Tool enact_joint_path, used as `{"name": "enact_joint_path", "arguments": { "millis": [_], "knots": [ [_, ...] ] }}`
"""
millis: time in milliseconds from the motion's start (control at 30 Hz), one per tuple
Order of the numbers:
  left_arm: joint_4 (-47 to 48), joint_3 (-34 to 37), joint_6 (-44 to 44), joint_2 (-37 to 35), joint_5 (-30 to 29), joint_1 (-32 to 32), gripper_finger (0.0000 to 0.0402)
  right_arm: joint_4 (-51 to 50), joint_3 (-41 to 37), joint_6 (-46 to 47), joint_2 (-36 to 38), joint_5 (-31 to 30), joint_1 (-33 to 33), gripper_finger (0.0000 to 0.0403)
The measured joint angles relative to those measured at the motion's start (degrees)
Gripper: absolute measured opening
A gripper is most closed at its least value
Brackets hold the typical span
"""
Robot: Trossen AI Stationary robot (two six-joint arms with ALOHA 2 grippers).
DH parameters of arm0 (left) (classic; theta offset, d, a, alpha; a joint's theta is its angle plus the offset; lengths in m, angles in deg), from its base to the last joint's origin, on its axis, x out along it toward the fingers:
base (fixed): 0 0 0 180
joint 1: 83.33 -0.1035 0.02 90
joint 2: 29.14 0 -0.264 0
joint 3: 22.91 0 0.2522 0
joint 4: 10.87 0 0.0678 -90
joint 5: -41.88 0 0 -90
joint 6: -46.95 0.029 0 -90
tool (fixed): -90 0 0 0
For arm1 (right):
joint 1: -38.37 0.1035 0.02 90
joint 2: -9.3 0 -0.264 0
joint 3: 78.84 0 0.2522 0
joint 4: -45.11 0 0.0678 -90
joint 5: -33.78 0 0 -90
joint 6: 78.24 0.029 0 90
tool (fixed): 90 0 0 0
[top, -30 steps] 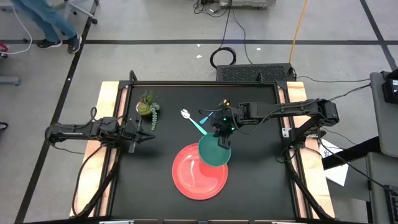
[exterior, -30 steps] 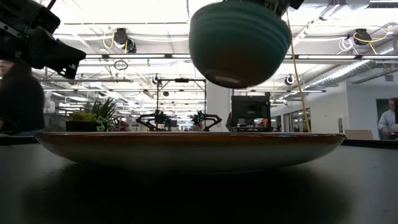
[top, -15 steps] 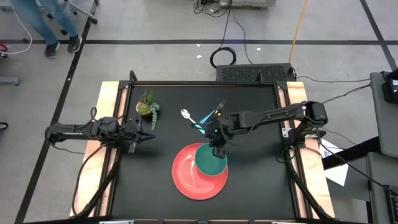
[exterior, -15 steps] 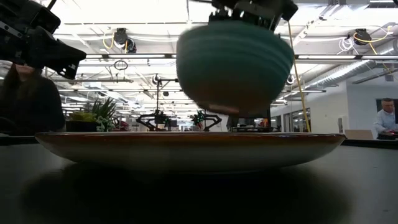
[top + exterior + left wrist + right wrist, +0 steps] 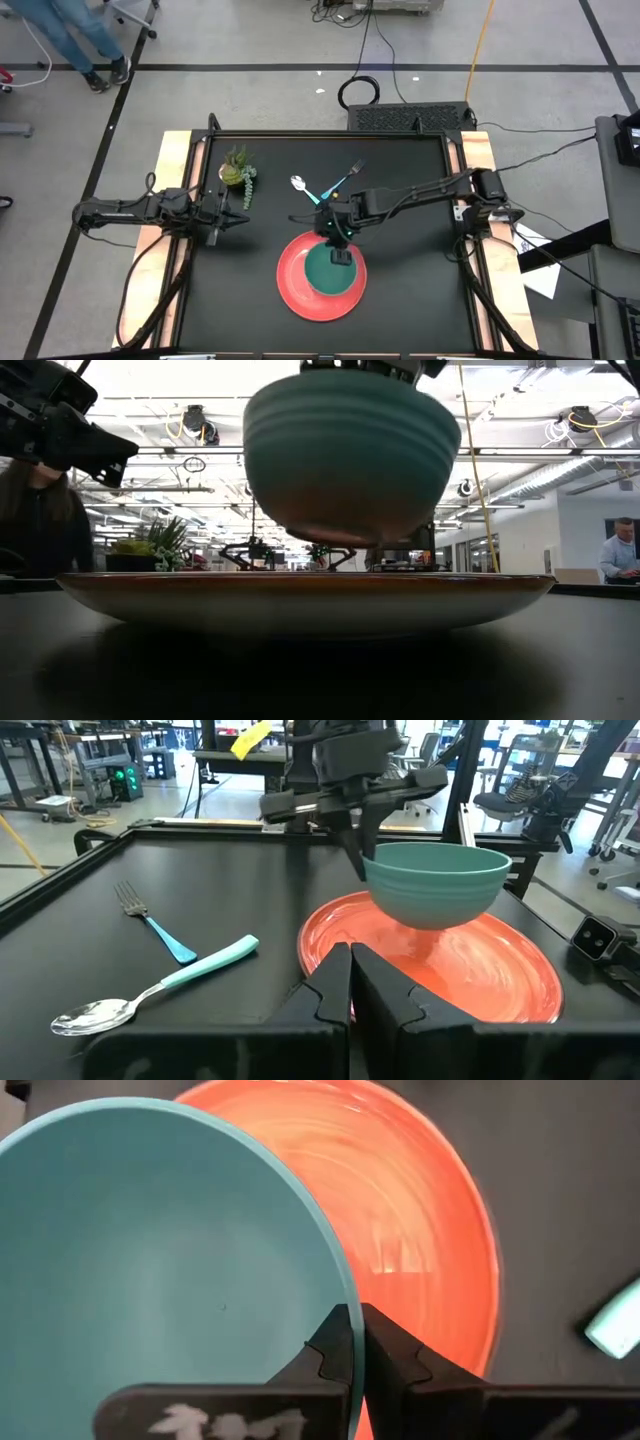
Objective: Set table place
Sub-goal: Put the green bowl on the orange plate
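Observation:
A teal-green bowl [image 5: 322, 272] hangs above the middle of the large red plate [image 5: 298, 296], which lies flat on the black table [image 5: 410, 300]. My right gripper [image 5: 342, 254] is shut on the bowl. In the low view, a gap shows between the bowl [image 5: 350, 455] and the plate [image 5: 300, 600]. A fork [image 5: 345, 180] and a spoon [image 5: 308, 190] with light-blue handles lie flat on the table beyond the plate. My left gripper [image 5: 243, 218] waits shut at the table's left side, holding nothing. My right gripper pinches the bowl's rim [image 5: 343, 1285] on its far right side, one finger inside the bowl and one outside. The fingers [image 5: 362, 845] slant down from the table's far right. The bowl hangs upright, mouth up, lifted clear of the plate.
A small green potted plant [image 5: 238, 172] stands at the far left of the table, just beyond my left gripper. Light wooden strips [image 5: 178, 160] run along the left and right sides. People move in the room beyond the table.
My right gripper has carried the bowl toward the table's near edge, a little to the left, and downward. The bowl has gone from above the plate's far right rim to above its middle. It stays upright and clear of the plate.

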Motion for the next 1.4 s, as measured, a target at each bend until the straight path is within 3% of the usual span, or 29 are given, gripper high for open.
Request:
{"name": "enact_joint_path", "arguments": {
  "millis": [1400],
  "knots": [
    [0.0,0.0,-0.5,0.0,0.0,0.0,0.0015,-2.1,4.8,0.6,-0.7,-0.1,-1.2,0.0000]
  ]
}}
